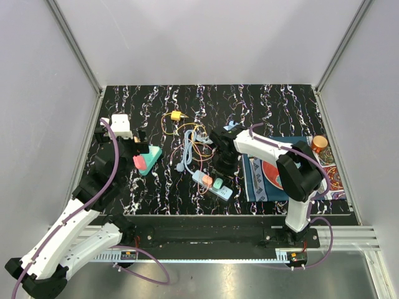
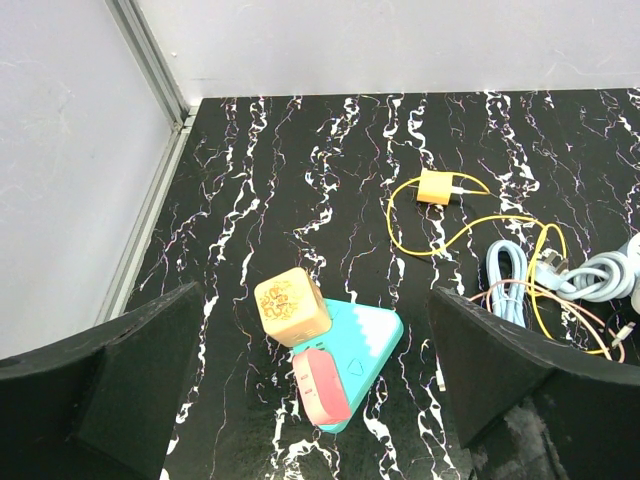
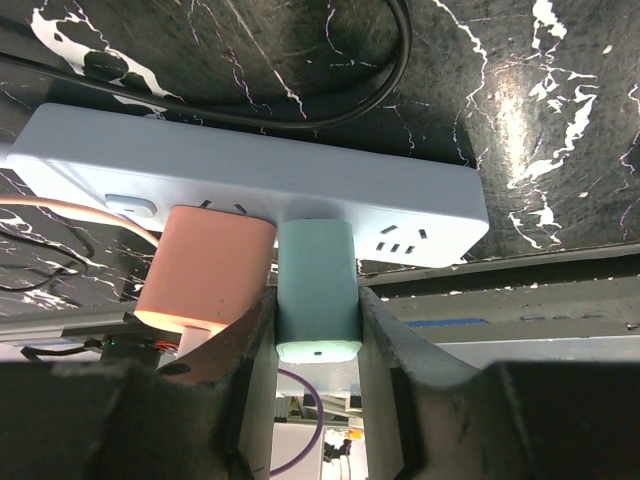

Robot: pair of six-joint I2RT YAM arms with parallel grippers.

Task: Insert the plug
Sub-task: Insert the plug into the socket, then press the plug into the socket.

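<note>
Pinches mint-green plug (image 3: pixel 317 290) in narrow right gripper (image 3: pixel 315 305), seated in pale power strip (image 3: pixel 250 170) just beside pink plug (image 3: pixel 205 265), with left gripper (image 2: pixel 315 300) spread wide

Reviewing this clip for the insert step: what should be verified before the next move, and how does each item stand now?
1. Right hand closed on mint-green plug: ok.
2. Plug body against the power strip face, no prongs showing: ok.
3. Plug square to the strip, not tilted: ok.
4. Fingers clear of neighbouring pink plug: cannot tell.
5. Left hand open, away from the strip: ok.
</note>
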